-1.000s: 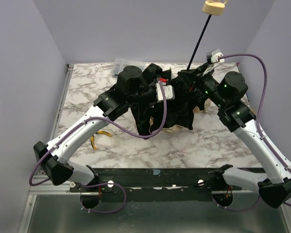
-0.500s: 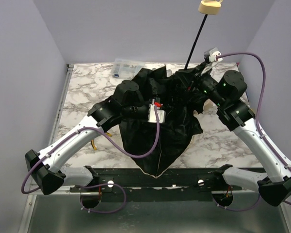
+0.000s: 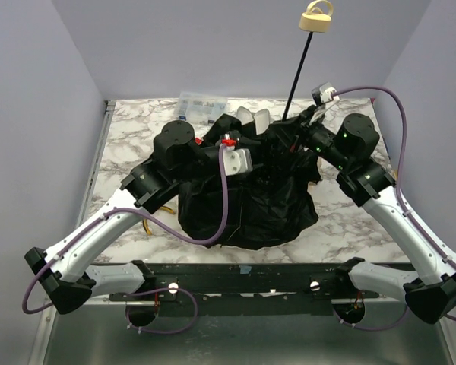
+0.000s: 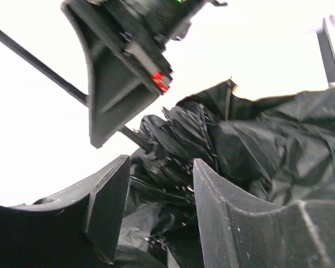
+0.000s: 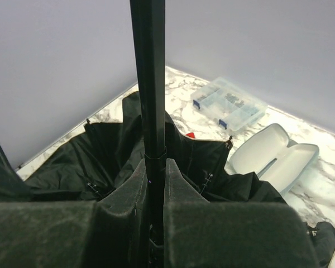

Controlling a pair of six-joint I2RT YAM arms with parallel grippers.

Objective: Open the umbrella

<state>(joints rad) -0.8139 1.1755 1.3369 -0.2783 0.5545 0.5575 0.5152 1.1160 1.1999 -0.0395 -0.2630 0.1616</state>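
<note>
The umbrella is held upside down above the marble table, its canopy (image 3: 247, 201) spread as a rumpled black dome with the dark underside up. Its thin black shaft (image 3: 298, 72) rises to the beige knob handle (image 3: 317, 18). My right gripper (image 3: 296, 123) is shut on the shaft low down, as the right wrist view (image 5: 154, 167) shows. My left gripper (image 3: 258, 150) is at the hub. In the left wrist view (image 4: 161, 167) its fingers stand partly apart around the bundled ribs (image 4: 173, 139) and fabric. The mint sleeve is out of view.
A clear plastic box (image 3: 201, 104) and a white open glasses case (image 3: 252, 116) lie at the back of the table. Yellow pliers handles (image 3: 161, 211) show under my left arm. A red bit (image 3: 200, 141) peeks out by the canopy. Lilac walls close three sides.
The canopy has gone from a crumpled heap to a long drape to a rounder spread dome. My left arm has drawn back to the left. The shaft and handle have tilted a little left.
</note>
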